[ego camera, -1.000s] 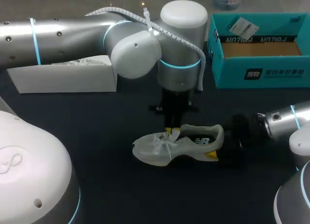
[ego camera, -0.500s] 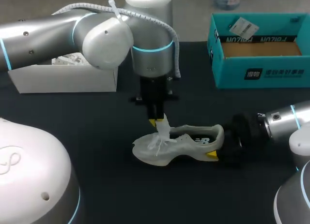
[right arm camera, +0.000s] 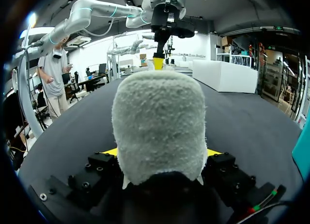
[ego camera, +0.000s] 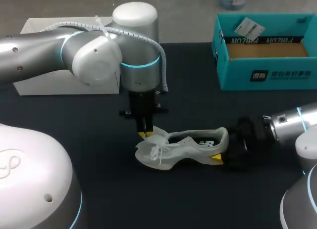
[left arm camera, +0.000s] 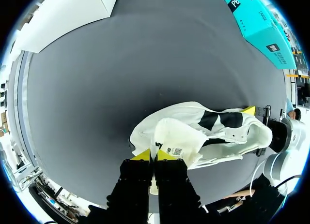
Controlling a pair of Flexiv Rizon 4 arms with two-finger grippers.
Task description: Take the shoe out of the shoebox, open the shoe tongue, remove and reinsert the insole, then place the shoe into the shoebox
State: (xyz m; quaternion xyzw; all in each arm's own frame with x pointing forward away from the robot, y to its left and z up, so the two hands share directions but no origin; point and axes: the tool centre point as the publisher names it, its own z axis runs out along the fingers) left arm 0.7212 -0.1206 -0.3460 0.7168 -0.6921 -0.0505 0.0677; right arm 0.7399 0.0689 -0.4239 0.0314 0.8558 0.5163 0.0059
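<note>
The shoe point(ego camera: 181, 147) is lying upright on its sole on the dark worktop point(ego camera: 99, 189), near the middle, with its toe pointing towards our left side and its heel towards our right. Its tongue point(left arm camera: 174, 137) is standing lifted out of the opening and folding forward over the laces, towards the toe.

Our left tool point(ego camera: 143, 135) is hanging straight down over the front of the shoe, just above the laces. Its two yellow tips are sitting together at the tongue's free edge. From the left wrist view they seem to be pinching that edge between them, though the contact itself is partly hidden by the fingers.

Our right tool point(ego camera: 218, 157) is coming in low along the worktop from our right side and is clamped on the shoe at the heel. In the right wrist view the fuzzy grey heel collar point(right arm camera: 160, 122) is filling the space between the fingers, with a yellow tip showing on either side of it.

Further out, the open teal shoebox point(ego camera: 265, 51) is sitting at the far right of the worktop, well apart from the shoe. A white box point(ego camera: 64, 83) is sitting at the far left, partly behind our left arm.
</note>
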